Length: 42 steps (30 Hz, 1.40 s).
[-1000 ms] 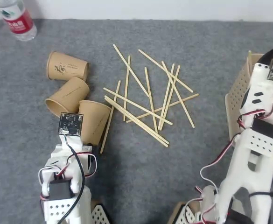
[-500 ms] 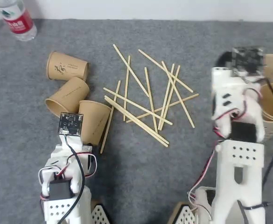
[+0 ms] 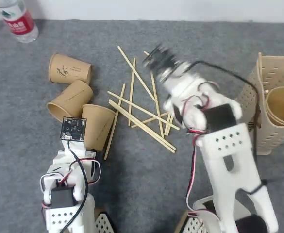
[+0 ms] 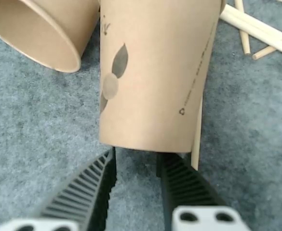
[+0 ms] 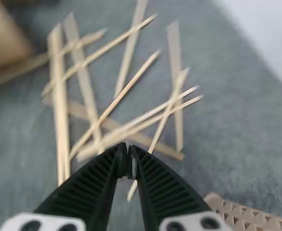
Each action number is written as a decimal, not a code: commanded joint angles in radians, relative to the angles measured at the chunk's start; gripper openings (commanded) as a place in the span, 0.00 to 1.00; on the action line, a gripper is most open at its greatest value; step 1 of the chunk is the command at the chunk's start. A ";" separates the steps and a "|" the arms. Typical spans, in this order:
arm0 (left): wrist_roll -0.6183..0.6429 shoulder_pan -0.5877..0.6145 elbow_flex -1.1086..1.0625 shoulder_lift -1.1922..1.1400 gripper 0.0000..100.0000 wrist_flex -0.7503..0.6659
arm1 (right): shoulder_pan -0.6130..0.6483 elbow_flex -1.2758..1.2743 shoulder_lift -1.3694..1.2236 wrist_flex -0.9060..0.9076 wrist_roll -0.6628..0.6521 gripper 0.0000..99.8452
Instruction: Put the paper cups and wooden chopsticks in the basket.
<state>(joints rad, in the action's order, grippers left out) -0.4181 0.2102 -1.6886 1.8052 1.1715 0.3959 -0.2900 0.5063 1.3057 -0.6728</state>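
From the high view, the basket (image 3: 273,136) is seen at 3 o'clock on the table with nested paper cups (image 3: 280,106) inside. Three cups (image 3: 71,99) lie toward 10 o'clock, and the chopsticks (image 3: 142,126) are scattered between. In the left wrist view, the left gripper (image 4: 136,155) is shown with its jaws apart, the nearest cup (image 4: 150,72) lying just past their tips. The right gripper (image 5: 127,153) is held together, empty, above the chopsticks.
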 commanded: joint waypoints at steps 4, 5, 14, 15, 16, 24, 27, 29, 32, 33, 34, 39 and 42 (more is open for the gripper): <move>-0.006 -0.009 0.005 0.012 0.13 -0.002 | -0.090 0.060 0.001 0.295 -0.529 0.01; -0.006 -0.009 0.005 0.012 0.13 -0.002 | -0.139 0.060 0.001 0.314 -0.597 0.01; -0.006 -0.009 0.005 0.012 0.13 -0.002 | -0.604 0.104 -0.001 0.124 -0.905 0.01; -0.006 -0.009 0.005 0.012 0.13 -0.002 | -0.625 0.104 0.001 0.067 -0.881 0.01; -0.006 -0.009 0.005 0.012 0.13 -0.002 | -0.642 0.104 0.001 0.004 -0.819 0.01; -0.006 -0.009 0.005 0.012 0.13 0.000 | -0.757 0.098 0.002 -0.470 -0.043 0.01; -0.006 -0.009 0.005 0.012 0.13 0.000 | -0.797 0.069 0.007 -0.535 0.192 0.01; -0.006 -0.009 0.005 0.012 0.13 0.000 | -0.817 0.018 0.024 -0.564 0.381 0.01; -0.006 -0.009 0.005 0.012 0.13 0.000 | -0.842 -0.098 0.079 -0.622 0.634 0.01; -0.006 -0.009 0.005 0.012 0.13 0.000 | -0.840 -0.141 0.104 -0.645 0.698 0.02; -0.006 -0.009 0.005 0.012 0.13 0.000 | -0.835 -0.184 0.128 -0.670 0.750 0.04; -0.006 -0.009 0.005 0.012 0.13 0.000 | -0.687 -0.376 0.265 -0.768 1.034 0.21; -0.006 -0.009 0.005 0.012 0.13 0.000 | -0.565 -0.477 0.369 -0.768 1.122 0.24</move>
<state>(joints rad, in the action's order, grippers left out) -0.4181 0.2102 -1.6886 1.8052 1.1715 -0.2716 -0.7150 0.7610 0.5646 0.3598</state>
